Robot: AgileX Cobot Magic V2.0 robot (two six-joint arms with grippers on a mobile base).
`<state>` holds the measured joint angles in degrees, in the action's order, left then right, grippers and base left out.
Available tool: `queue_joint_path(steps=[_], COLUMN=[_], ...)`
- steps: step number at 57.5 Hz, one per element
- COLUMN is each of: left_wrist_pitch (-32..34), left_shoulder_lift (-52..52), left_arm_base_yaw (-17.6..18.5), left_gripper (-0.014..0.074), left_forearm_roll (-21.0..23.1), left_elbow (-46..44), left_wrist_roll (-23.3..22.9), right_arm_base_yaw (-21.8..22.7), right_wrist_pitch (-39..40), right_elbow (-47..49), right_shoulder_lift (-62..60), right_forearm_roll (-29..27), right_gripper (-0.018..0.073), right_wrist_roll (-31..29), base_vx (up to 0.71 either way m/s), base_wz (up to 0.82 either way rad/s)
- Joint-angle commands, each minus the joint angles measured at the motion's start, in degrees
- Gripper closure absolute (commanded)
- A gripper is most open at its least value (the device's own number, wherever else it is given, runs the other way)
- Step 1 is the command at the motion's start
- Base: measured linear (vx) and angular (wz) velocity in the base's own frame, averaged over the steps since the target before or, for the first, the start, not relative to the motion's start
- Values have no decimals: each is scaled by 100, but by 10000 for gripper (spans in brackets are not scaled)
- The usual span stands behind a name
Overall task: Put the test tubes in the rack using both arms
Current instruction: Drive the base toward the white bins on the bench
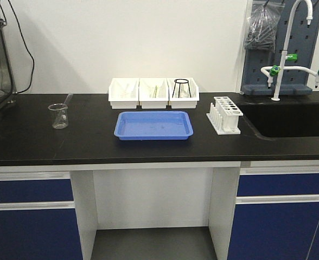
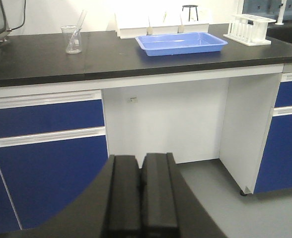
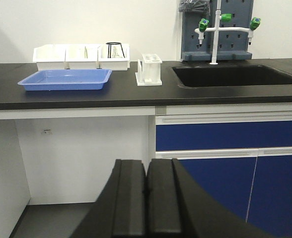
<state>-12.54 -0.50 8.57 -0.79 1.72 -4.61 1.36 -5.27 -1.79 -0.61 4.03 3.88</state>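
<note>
The white rack [image 1: 224, 114] stands on the black counter, right of the blue tray [image 1: 154, 125]; it also shows in the left wrist view [image 2: 248, 28] and the right wrist view [image 3: 149, 69]. Slender clear test tubes [image 1: 155, 91] show faintly in the white bins behind the tray. My left gripper [image 2: 141, 161] is shut and empty, low in front of the counter, well below its edge. My right gripper [image 3: 146, 166] is shut and empty, equally low, facing the cupboard fronts. Neither arm shows in the front view.
Three white angled bins [image 1: 153, 101] stand behind the tray; the right one holds a black wire tripod [image 1: 182, 88]. A glass beaker [image 1: 58, 116] with a rod stands at the left. A sink [image 1: 289, 119] and a tap [image 1: 289, 54] are at the right. Blue cupboards flank the knee space.
</note>
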Motion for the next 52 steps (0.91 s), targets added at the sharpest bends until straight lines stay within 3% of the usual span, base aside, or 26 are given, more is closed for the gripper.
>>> queue_joint_path(steps=[1, 52], left_wrist_pitch=[468, 468], left_shoulder_lift=[-112, -112], left_arm_base_yaw=[0, 0], left_gripper=[611, 611], left_forearm_roll=[34, 34], left_elbow=[150, 150], left_wrist_roll=[-13, -13], right_arm_base_yaw=[-3, -3], right_wrist_pitch=[430, 430], right_elbow=[-59, -59], right_shoulder_lift=[-41, -41], right_forearm_roll=[18, 18], right_gripper=[566, 566], right_wrist_roll=[-33, -33], base_vx=[0, 1], base_wz=[0, 0])
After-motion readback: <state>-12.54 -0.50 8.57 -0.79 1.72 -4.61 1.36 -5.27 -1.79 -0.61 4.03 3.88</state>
